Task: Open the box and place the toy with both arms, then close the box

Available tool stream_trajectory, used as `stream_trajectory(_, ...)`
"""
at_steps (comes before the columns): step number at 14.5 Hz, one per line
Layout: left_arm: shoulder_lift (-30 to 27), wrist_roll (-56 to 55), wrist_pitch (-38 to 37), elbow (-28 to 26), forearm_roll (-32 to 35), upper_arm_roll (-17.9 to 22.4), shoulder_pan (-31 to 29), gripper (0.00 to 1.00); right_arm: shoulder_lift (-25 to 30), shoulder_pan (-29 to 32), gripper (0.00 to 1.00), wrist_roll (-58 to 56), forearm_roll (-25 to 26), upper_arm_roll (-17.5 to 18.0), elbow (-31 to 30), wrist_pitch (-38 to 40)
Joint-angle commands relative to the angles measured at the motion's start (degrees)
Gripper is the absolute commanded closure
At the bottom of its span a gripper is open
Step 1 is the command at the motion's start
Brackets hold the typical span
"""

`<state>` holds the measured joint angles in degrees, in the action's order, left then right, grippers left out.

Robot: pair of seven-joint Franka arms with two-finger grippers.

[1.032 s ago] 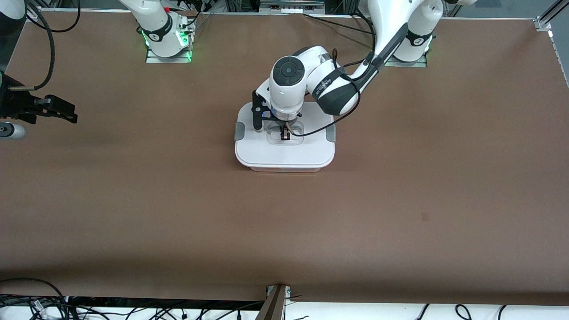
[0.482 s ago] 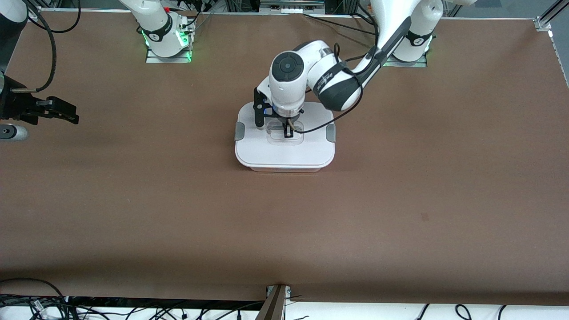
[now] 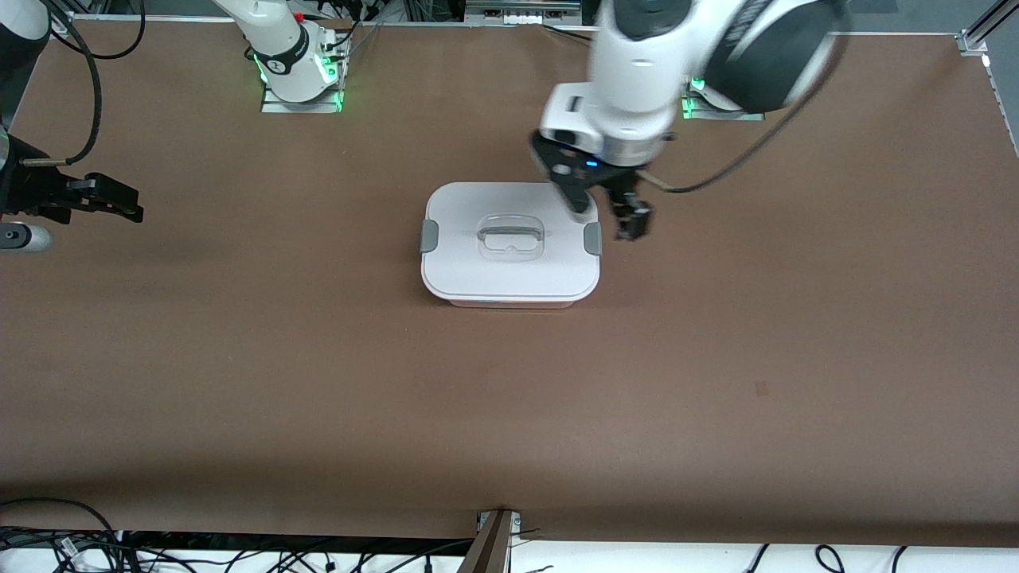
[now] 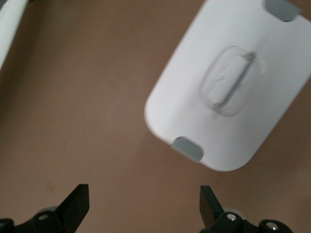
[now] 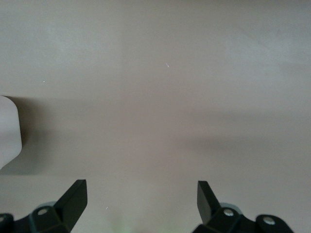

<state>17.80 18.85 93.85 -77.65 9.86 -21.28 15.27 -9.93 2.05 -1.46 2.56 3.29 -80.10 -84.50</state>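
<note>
The box (image 3: 509,270) stands on the brown table between the two arms, with its white lid on and a grey clip (image 3: 592,238) at each end. The clear handle (image 3: 511,236) in the lid's centre is free. My left gripper (image 3: 607,213) is open and empty, up in the air over the table beside the box's end toward the left arm. In the left wrist view the gripper (image 4: 144,204) is over bare table and the lid (image 4: 252,116) lies off to one side. My right gripper (image 3: 119,205) waits open at the right arm's end of the table (image 5: 142,199). The toy is out of view.
A small grey-white cylinder (image 3: 20,236) is part of the right arm. Cables (image 3: 80,549) lie along the table's edge nearest the front camera. Brown tabletop (image 3: 716,358) surrounds the box.
My left gripper has left the lid's handle, risen, moved toward the left arm's end of the box and opened wide. The box and the right arm have not moved.
</note>
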Motion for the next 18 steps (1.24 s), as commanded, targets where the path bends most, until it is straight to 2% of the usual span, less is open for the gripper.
stream_trajectory(1, 0.4, -2.1, -4.1, 2.2, 0.3, -1.0, -8.0, 0.0, 0.4, -0.1, 0.0, 0.8, -1.0, -0.1, -0.2, -0.2)
stream_trajectory(3, -2.5, -2.3, -5.2, 1.0, -1.0, 1.6, -10.2, 0.0, 0.4, -0.2, 0.0, 0.8, -1.1, -0.1, -0.2, -0.2)
stream_trajectory(4, -3.9, -2.2, -5.0, 0.1, -2.3, 5.3, -10.2, 0.0, 0.4, -0.2, 0.0, 0.9, -1.1, -0.1, -0.2, -0.2)
stream_trajectory(5, -5.6, -2.4, -4.4, -1.7, -4.0, 7.4, -10.8, 0.0, 0.4, -0.3, 0.0, 1.0, -1.1, -0.1, -0.2, -0.2)
stream_trajectory(7, -8.1, -2.6, -2.4, -6.0, -6.0, 11.4, -11.6, 0.0, 0.4, -0.3, 0.0, 1.0, -1.1, 0.0, -0.2, -0.3)
stream_trajectory(10, -16.8, -7.0, 2.6, -16.5, -8.8, 18.9, -11.1, 0.0, 0.4, -0.3, 0.0, 0.9, -1.2, 0.0, -0.2, -0.3)
stream_trajectory(11, -18.3, -9.2, 2.7, -17.6, -8.8, 20.0, -10.9, 0.0, 0.4, -0.4, 0.0, 0.9, -1.2, 0.0, -0.2, -0.3)
stream_trajectory(16, -18.6, -11.3, 2.7, -17.4, -9.0, 23.0, -10.3, 0.0, 0.3, -0.3, 0.0, 0.9, -1.2, 0.0, -0.2, -0.3)
stream_trajectory(18, -18.6, -11.1, 2.7, -17.4, -8.9, 23.1, -10.3, 0.0, 0.4, -0.3, 0.0, 0.8, -1.2, 0.0, -0.2, -0.3)
